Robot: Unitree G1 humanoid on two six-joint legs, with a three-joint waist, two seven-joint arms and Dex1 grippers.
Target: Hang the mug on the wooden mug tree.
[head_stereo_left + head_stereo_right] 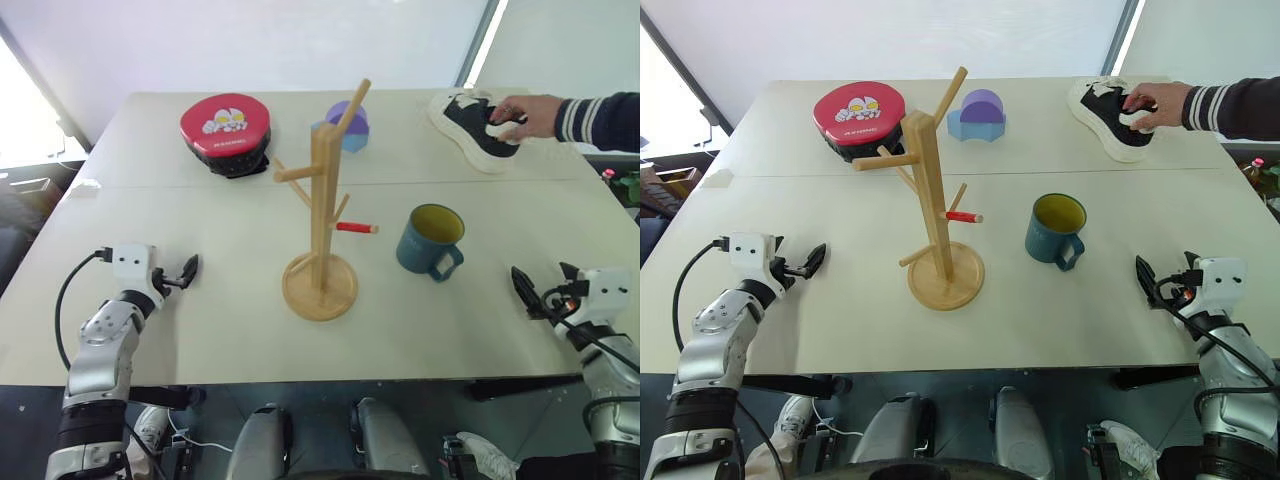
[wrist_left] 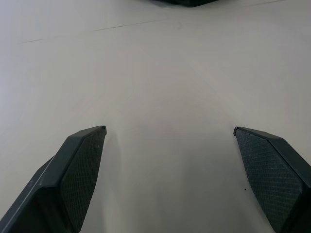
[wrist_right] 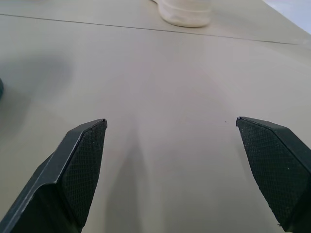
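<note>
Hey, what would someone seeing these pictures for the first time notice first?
Probably the wooden mug tree standing mid-table, one peg red-tipped, with the teal mug upright just to its right. Next, a person's hand resting on a black-and-white shoe at the far right corner.

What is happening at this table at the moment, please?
Nothing is held. The teal-blue ceramic mug stands upright on the table, right of the light-wood mug tree, whose pegs are bare. The left gripper and right gripper hover open near the table's front corners. A person's hand rests on a shoe at the far edge.
</note>
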